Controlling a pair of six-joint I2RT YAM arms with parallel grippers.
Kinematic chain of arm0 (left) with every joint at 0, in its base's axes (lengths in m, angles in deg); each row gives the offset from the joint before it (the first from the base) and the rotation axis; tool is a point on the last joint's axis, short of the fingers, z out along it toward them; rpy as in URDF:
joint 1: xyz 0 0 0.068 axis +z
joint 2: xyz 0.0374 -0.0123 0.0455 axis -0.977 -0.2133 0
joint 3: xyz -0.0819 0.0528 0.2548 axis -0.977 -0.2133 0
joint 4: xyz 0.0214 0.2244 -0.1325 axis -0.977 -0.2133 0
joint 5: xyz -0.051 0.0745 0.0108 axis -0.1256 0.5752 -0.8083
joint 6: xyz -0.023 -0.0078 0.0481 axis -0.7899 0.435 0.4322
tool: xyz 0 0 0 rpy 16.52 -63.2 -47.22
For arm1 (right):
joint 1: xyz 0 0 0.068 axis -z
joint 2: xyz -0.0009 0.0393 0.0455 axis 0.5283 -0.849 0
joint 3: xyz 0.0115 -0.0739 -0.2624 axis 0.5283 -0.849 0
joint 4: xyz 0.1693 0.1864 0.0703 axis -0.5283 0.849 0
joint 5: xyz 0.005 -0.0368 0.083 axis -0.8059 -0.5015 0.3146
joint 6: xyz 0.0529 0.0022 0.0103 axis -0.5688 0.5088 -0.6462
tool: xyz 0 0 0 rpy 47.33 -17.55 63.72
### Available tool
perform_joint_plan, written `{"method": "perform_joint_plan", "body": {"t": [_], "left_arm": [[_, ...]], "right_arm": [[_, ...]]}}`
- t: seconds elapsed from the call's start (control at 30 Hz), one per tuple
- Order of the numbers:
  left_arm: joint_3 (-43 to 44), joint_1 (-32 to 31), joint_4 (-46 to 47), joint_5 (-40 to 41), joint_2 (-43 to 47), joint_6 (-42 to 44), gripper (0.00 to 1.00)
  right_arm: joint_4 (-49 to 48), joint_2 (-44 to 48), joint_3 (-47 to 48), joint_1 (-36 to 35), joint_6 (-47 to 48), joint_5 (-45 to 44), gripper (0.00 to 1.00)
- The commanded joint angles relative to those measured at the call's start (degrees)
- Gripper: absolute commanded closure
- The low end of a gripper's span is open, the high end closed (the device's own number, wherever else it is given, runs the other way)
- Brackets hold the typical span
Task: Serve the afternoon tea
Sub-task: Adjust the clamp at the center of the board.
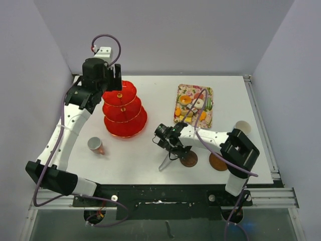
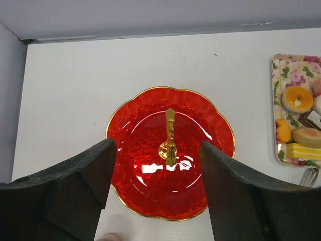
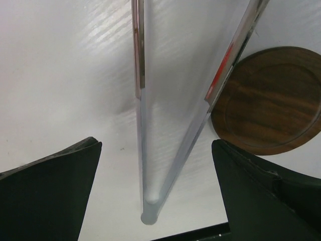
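Note:
The red three-tier stand point(image 1: 124, 113) stands at the left of the table, its gold handle point(image 2: 170, 138) upright in the middle of the top tier point(image 2: 150, 191). My left gripper point(image 1: 114, 83) hovers over the stand, open; the handle lies between the fingers point(image 2: 95, 170) and touches neither. Small cakes and sweets point(image 1: 193, 103) lie on a floral tray point(image 2: 293, 68). Metal tongs point(image 3: 143, 100) lie on the table, and my right gripper point(image 1: 170, 144) hangs open just above them, one finger on each side. Two brown saucers point(image 1: 189, 159) point(image 1: 218, 162) lie beside the tongs.
A pink cup point(image 1: 95, 145) stands upright on the table, in front of the stand at the left. A pale cup point(image 1: 242, 126) stands near the right edge. Grey walls close in the table at the back and on both sides. One saucer point(image 3: 271, 100) sits close to the tongs' right arm.

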Motion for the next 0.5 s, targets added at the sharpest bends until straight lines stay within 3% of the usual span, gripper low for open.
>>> {"method": "perform_joint_plan", "body": {"t": [0.0, 0.27, 0.47], "left_arm": [[3.47, 0.33, 2.83, -0.26, 4.19, 0.98, 0.34], [-0.04, 0.2, 2.5, 1.58, 15.63, -1.52, 0.32], [-10.57, 0.18, 2.54, -5.59, 28.02, -5.62, 0.32]], "right_arm": [[0.56, -3.22, 3.45, 2.43, -2.35, 2.81, 0.01], [-2.13, -6.67, 3.45, 5.94, -3.82, 8.1, 0.06], [-1.87, -8.16, 3.85, 6.22, -7.14, 9.48, 0.2]]}}
